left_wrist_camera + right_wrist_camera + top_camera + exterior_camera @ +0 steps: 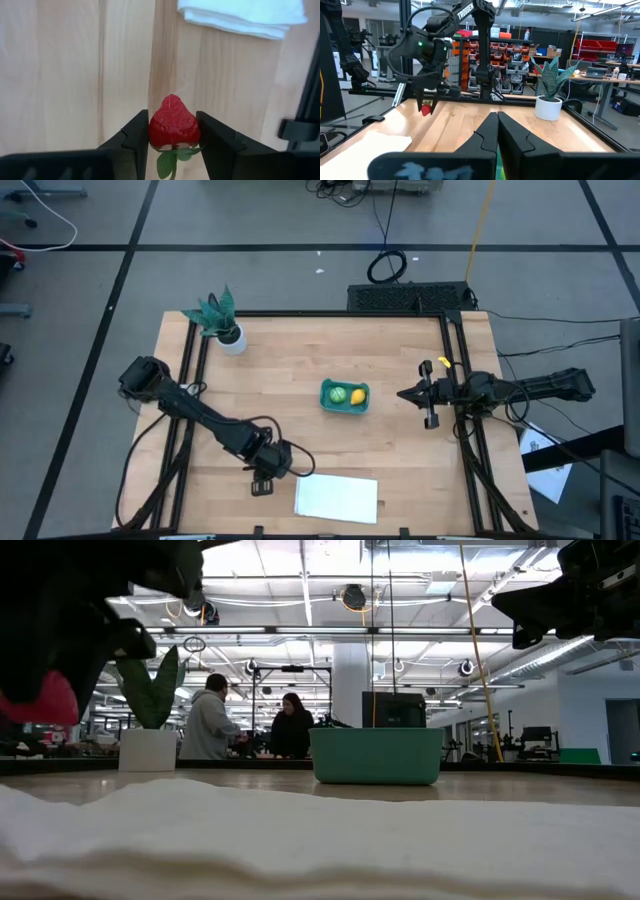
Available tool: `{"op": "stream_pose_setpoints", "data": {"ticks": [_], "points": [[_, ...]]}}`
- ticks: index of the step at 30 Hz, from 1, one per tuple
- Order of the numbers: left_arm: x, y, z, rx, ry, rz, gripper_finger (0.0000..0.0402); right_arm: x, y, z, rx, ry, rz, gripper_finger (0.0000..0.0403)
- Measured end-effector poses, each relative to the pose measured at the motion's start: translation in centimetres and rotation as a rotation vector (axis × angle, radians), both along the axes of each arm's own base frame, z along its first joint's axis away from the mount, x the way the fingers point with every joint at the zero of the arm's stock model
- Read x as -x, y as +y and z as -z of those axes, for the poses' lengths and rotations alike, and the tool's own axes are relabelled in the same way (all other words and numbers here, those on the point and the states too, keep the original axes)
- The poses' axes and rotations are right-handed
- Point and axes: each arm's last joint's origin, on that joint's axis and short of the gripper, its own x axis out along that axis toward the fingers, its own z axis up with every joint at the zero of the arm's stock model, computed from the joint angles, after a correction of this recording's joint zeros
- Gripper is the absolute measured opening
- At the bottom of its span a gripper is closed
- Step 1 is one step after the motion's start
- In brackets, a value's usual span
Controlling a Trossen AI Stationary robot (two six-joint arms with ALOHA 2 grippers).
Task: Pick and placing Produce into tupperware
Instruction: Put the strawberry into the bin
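Beside the flat white sheet [337, 498], the left gripper [173, 131] clenches a small red toy strawberry [174, 125]; the right gripper [497, 122], pressed closed, waits right of the teal rectangular plastic tub [344, 408].

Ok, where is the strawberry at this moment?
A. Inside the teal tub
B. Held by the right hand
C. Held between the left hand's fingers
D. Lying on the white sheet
C: the left wrist view shows the red strawberry clamped in the left hand; the teal tub holds only the green fruit and the lemon.
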Motion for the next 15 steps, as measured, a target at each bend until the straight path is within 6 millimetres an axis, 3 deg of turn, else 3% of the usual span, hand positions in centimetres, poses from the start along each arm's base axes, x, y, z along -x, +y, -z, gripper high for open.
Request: {"op": "stream_pose_setpoints", "data": {"ticks": [15], "points": [[-2.2, 1.2, -4.6, -0.019, -0.084, 0.106, 0.0134, 0.0, 0.0, 0.0, 0.000, 0.000, 0.000, 0.0000]]}}
